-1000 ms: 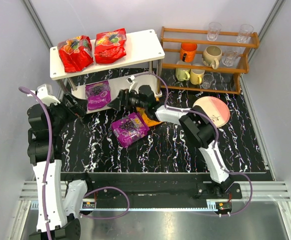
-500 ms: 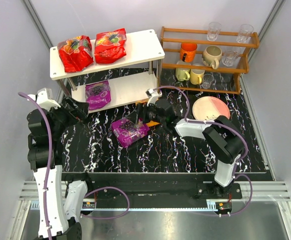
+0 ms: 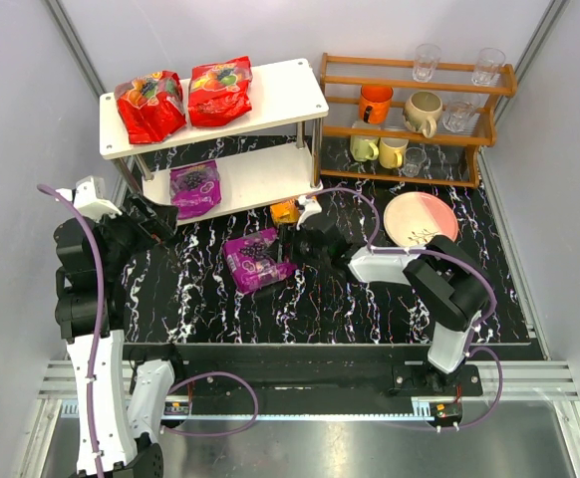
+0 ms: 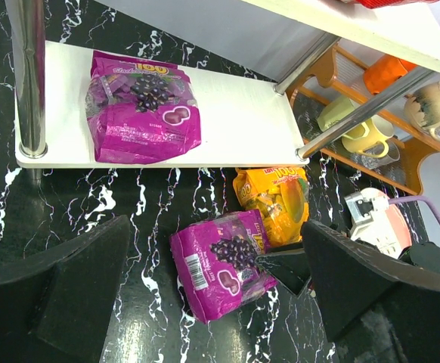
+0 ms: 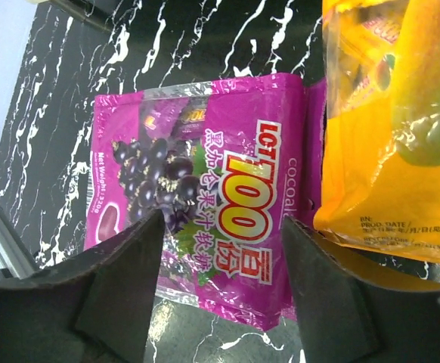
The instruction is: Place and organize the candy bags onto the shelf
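right pincer (image 3: 280, 244) withdrew from shelf (image 3: 282, 92) | top: two red bags (image 3: 150, 106) | bottom: purple bag (image 3: 195, 187)

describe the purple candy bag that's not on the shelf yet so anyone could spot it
Start at the white two-tier shelf at the back left. On the black marbled table just in front of it lies the purple candy bag, beside an orange-yellow bag. Its purple twin lies on the shelf's lower board instead.

Bright, even overhead light, soft shadows. Glare streaks the purple candy bag (image 5: 197, 204) toward 12 o'clock; right gripper's fingers (image 5: 122, 302) blur at 6 o'clock.
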`<state>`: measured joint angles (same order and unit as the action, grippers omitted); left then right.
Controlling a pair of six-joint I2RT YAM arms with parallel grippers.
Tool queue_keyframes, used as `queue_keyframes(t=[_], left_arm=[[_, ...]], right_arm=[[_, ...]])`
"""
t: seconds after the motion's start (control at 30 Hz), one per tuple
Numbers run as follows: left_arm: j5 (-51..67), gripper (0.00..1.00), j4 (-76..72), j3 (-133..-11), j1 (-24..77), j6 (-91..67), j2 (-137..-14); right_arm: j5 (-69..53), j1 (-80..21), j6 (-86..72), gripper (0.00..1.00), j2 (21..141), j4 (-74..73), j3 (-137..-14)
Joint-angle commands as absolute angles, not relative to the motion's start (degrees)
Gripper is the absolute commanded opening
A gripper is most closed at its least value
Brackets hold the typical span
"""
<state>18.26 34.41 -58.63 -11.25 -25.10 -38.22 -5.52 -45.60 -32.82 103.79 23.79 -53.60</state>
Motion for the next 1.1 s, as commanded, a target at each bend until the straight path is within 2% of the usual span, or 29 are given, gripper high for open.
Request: queue_keyframes(t=[0.0,0.1,0.13,0.17,0.2,0.33,0.43,0.53,0.6,0.7,1.07], left_arm=[[19.6,0.99,33.5,-58.4,-11.2,-25.3,-37.6],[20.1,0.99,33.5,-58.4,-11.2,-25.7,-37.7],[20.2,0.99,33.5,-58.4,-11.2,-25.8,-37.6],[20.4,0.99,33.4,-58.4,-11.2,-25.8,-37.7],[20.6,0.99,33.5,-58.4,-11.2,-26.1,-37.9],[21.1,0.99,33.5,-58.6,-11.2,-26.4,-37.8],[21.4,0.99,33.5,-58.9,-11.2,-26.6,-37.8],[21.9,0.99,33.4,-59.0,-11.2,-26.9,-37.4],[21.9,0.99,33.4,-59.0,-11.2,-27.2,-37.2],[22.3,0.99,33.5,-59.0,-11.2,-27.4,-36.9],[23.1,0.99,33.7,-59.7,-11.2,-27.7,-36.6]], right_arm=[[-3.2,-46.8,-33.0,0.66,102.6,20.6,-51.7],[-3.2,-46.8,-33.0,0.42,100.6,21.0,-48.4],[-3.1,-46.8,-33.1,0.18,99.9,21.8,-47.2],[-2.6,-46.8,-33.2,0.05,98.1,22.0,-46.1],[-2.2,-46.8,-33.5,0.00,97.0,21.9,-43.9],[-0.3,-46.8,-33.6,0.00,87.0,20.5,-37.4],[4.7,-46.8,-32.7,0.00,73.4,13.6,-34.4],[7.1,-46.8,-31.9,0.42,66.9,9.8,-32.4],[6.6,-46.8,-31.6,0.67,66.6,10.0,-31.6],[2.3,-46.8,-33.0,0.75,70.6,16.9,-31.5],[0.2,-46.5,-45.6,0.76,92.3,37.2,-34.1]])
